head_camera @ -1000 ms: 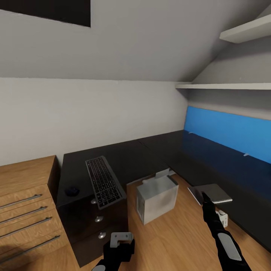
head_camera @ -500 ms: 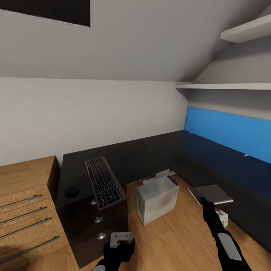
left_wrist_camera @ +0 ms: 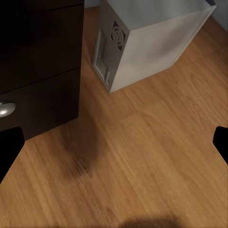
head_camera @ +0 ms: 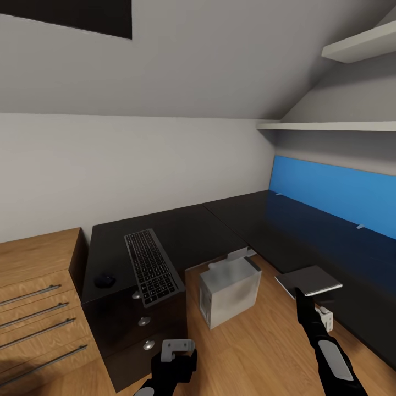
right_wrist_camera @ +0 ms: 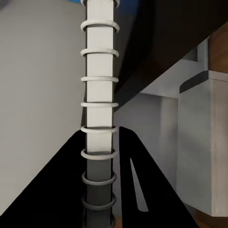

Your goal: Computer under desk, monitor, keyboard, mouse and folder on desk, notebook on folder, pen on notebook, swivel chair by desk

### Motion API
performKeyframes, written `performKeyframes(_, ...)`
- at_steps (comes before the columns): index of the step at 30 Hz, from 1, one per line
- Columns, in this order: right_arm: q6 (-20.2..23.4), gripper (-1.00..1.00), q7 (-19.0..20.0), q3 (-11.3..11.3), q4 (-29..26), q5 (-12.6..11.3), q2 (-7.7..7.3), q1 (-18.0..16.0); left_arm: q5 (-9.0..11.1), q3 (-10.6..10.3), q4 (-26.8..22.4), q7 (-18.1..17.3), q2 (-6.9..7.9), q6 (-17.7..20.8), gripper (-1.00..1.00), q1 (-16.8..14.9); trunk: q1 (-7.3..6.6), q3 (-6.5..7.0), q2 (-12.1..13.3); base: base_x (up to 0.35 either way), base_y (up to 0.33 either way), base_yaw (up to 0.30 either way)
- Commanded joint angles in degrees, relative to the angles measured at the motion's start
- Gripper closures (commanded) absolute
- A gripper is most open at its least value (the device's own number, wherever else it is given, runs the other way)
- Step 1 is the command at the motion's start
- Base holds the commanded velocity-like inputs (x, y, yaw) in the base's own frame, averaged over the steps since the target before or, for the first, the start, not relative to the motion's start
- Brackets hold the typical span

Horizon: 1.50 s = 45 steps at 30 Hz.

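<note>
Head view: we face the corner of the bedroom [head_camera: 137, 159], grey walls under a sloped ceiling, plank floor [head_camera: 264, 341] below. The black L-shaped tabletop [head_camera: 220, 220] runs along both walls, its blue back panel [head_camera: 335, 192] at the right, two white shelves [head_camera: 330, 125] above it. The keyboard [head_camera: 152, 266] lies on the tabletop's left wing with the mouse [head_camera: 104, 280] just beside it, above the knobbed drawers [head_camera: 144, 320]; a light wooden cabinet [head_camera: 38, 297] adjoins. The computer [head_camera: 229, 291] stands on the floor in the tabletop's angle. Our right gripper [head_camera: 300, 297] holds the notebook [head_camera: 309, 280] flat, near the tabletop's right wing.

Left wrist view: our left gripper [left_wrist_camera: 114, 142] hangs over the floor, fingers [left_wrist_camera: 9, 147] spread apart, near the computer [left_wrist_camera: 147, 40].

Right wrist view: our fingers [right_wrist_camera: 128, 166] are clenched on the notebook [right_wrist_camera: 99, 109] at its ring-bound spine.
</note>
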Motion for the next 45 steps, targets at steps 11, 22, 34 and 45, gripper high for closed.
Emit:
performKeyframes(11,0.89,1.0,0.78,0.06,-0.18,-0.73,0.1,-0.03,0.5,-0.16,-0.03,0.7,0.01,0.12,-1.0,-0.05,-1.54,1.19,2.78,0.0,0.0,0.0)
performKeyframes(22,1.07,1.0,0.91,0.24,-0.34,-0.78,0.27,-0.07,0.6,-0.29,0.49,0.79,-0.05,0.51,-1.0,-0.06,-3.96,3.17,7.19,0.0,0.0,0.0)
performKeyframes(34,1.28,1.0,0.56,4.63,-2.27,-0.55,3.42,-0.02,0.62,0.13,19.84,0.76,0.04,0.05,-1.0,-0.05,-5.93,4.88,10.8,0.0,0.0,0.028)
performKeyframes(45,1.28,1.0,0.32,9.32,-2.42,-0.25,4.03,-0.02,0.52,0.21,32.75,0.5,0.05,-13.42,-1.0,-0.05,-5.93,5.17,10.8,0.0,0.0,0.133)
